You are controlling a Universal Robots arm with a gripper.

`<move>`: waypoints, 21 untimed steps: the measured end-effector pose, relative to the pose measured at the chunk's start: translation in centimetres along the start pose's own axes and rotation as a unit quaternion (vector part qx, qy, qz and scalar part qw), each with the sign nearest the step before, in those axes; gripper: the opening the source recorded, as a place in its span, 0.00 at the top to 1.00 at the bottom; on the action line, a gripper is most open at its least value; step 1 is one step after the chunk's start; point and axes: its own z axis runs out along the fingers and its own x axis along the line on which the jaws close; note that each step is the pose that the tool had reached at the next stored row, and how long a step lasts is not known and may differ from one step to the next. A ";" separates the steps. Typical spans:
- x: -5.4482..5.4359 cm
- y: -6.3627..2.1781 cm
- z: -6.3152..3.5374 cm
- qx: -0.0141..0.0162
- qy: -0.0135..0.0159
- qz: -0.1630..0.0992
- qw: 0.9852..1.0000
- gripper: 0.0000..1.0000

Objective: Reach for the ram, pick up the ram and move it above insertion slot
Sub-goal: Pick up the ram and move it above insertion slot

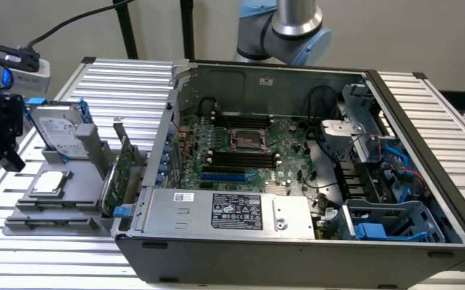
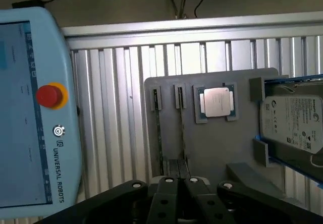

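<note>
Nearest, the claw [image 2: 179,184] hangs over the near edge of a grey fixture tray [image 2: 222,153]; whether it is set wide or narrow cannot be told. Just beyond the claw, the ram [image 2: 182,133] stands on edge in a slot of the tray and runs straight away from the claw. A second, like stick [image 2: 159,133] stands just beside the ram, apart from it. Farther from the claw, on the same tray, lies a square silver processor [image 2: 217,103]. To one side a silver hard drive [image 2: 292,120] rests in a blue-edged holder. On the claw's other side is a pale-blue teach pendant [image 2: 30,113] with a red button [image 2: 49,96], in front of the slatted metal table [image 2: 116,108]. Farthest from the claw, in the exterior view, sits the open computer case [image 1: 297,254] with its motherboard [image 1: 241,145].
</note>
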 end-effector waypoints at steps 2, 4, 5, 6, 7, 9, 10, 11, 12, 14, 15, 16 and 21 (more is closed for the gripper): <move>0.2 -0.05 0.04 0.000 0.000 -0.001 1.000 0.89; 0.5 -0.09 0.06 0.000 0.000 -0.003 1.000 0.88; 0.5 -0.10 0.07 0.000 0.000 -0.004 1.000 0.82; 0.5 -0.09 0.08 0.000 0.000 -0.005 1.000 0.76; 0.5 -0.09 0.08 0.000 0.000 -0.006 1.000 0.76; 0.5 -0.11 0.12 0.000 0.000 -0.007 1.000 0.70; 0.5 -0.11 0.22 0.000 0.000 -0.008 1.000 0.64; 0.6 -0.11 0.38 0.000 0.000 -0.009 1.000 0.64; 0.6 -0.11 0.55 0.000 0.000 -0.009 1.000 0.64; 0.6 -0.13 0.91 0.000 0.000 -0.011 1.000 0.64; 0.6 -0.13 1.09 0.000 0.000 -0.012 1.000 0.64; 0.6 -0.13 1.27 0.000 0.000 -0.013 1.000 0.64; 0.6 -0.16 2.18 0.000 0.000 -0.023 1.000 0.64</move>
